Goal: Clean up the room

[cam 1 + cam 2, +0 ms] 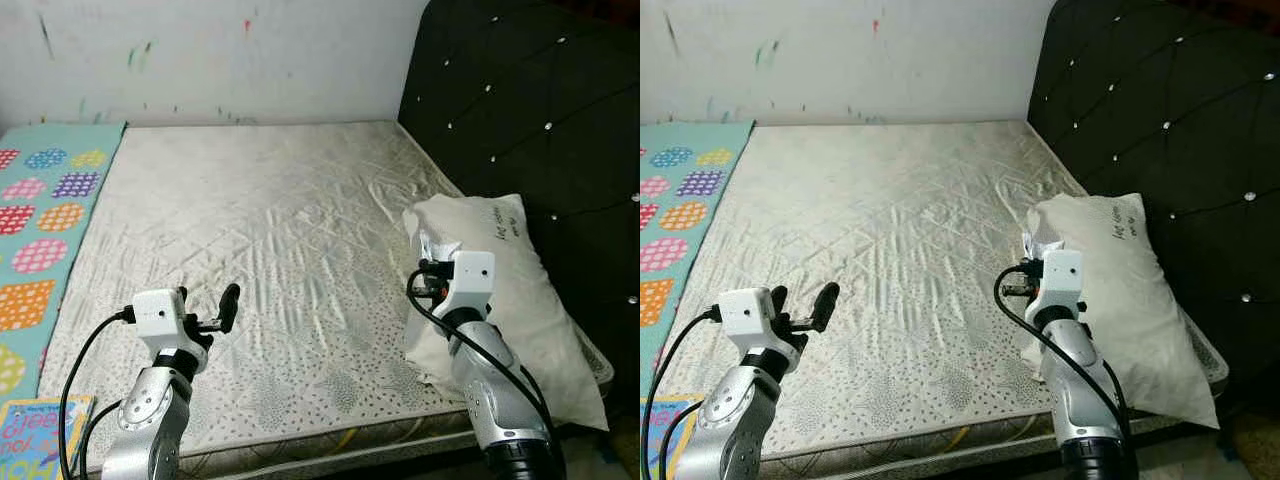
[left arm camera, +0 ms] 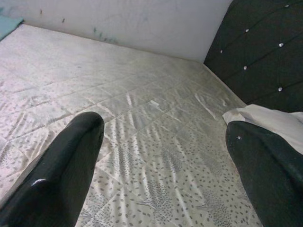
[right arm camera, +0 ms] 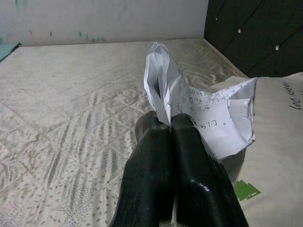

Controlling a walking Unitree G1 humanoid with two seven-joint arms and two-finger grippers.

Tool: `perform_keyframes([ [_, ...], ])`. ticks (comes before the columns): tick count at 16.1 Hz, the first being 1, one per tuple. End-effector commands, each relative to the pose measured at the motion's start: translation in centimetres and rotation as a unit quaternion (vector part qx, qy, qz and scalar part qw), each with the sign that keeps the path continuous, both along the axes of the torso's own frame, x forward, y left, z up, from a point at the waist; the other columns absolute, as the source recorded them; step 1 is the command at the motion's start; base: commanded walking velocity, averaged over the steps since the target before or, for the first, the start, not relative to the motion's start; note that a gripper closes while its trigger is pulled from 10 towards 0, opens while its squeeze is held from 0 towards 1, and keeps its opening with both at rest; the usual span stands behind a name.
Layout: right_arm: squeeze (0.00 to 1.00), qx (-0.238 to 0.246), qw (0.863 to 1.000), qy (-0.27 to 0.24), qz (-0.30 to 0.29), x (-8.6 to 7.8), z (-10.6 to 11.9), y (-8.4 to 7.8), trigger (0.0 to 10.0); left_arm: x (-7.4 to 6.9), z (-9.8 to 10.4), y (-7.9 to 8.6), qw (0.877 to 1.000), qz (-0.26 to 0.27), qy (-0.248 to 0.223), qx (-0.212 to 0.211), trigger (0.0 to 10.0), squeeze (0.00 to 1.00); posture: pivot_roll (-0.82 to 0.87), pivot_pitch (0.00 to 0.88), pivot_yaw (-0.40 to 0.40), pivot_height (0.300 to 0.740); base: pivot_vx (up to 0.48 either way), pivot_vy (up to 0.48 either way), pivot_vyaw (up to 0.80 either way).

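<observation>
From the head views, a bare quilted mattress (image 1: 270,250) with a wrinkled, speckled satin cover spreads toward a paint-flecked white wall (image 1: 200,50). A black tufted headboard (image 1: 530,110) with shiny studs runs along its right edge, and a soft white pillow (image 1: 520,290) lies against it near the front right corner. A dotted teal play mat (image 1: 45,220) borders the left edge, with a colourful book (image 1: 35,435) at the front left corner. The middle of the mattress is open. The left gripper (image 1: 205,315) hovers over the front left part. The right gripper (image 1: 1035,255) is at the pillow's near edge.

In the left wrist view, the two glossy black fingers (image 2: 61,175) stand wide apart over the mattress, nothing between them.

In the right wrist view, the right gripper's fingers (image 3: 184,165) are pressed together, pinching a crumpled sheet of white paper (image 3: 199,111) with handwriting, held just beside the pillow.
</observation>
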State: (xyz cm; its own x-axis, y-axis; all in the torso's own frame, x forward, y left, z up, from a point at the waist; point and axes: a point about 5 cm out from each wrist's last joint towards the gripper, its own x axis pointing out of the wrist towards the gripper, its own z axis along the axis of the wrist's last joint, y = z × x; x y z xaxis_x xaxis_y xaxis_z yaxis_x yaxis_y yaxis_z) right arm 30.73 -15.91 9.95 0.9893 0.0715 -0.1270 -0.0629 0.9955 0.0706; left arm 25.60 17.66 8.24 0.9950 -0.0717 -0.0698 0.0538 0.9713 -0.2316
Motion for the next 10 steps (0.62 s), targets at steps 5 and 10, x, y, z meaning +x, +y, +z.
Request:
perform_keyframes([
  [5,0.0,-0.001,1.0,-0.003,0.005,0.03,0.09,0.11,10.0,0.14,-0.08,0.02,1.0,0.001,0.006,0.004,10.0,0.0,-0.09,0.0,-0.055,0.74,0.0,0.0,0.59],
  [10,0.0,-0.006,1.0,0.008,0.016,-0.2,-0.22,0.32,10.0,0.14,-0.03,0.47,1.0,0.013,0.004,0.015,10.0,0.0,-0.09,0.0,-0.054,0.74,0.0,0.0,0.0],
])
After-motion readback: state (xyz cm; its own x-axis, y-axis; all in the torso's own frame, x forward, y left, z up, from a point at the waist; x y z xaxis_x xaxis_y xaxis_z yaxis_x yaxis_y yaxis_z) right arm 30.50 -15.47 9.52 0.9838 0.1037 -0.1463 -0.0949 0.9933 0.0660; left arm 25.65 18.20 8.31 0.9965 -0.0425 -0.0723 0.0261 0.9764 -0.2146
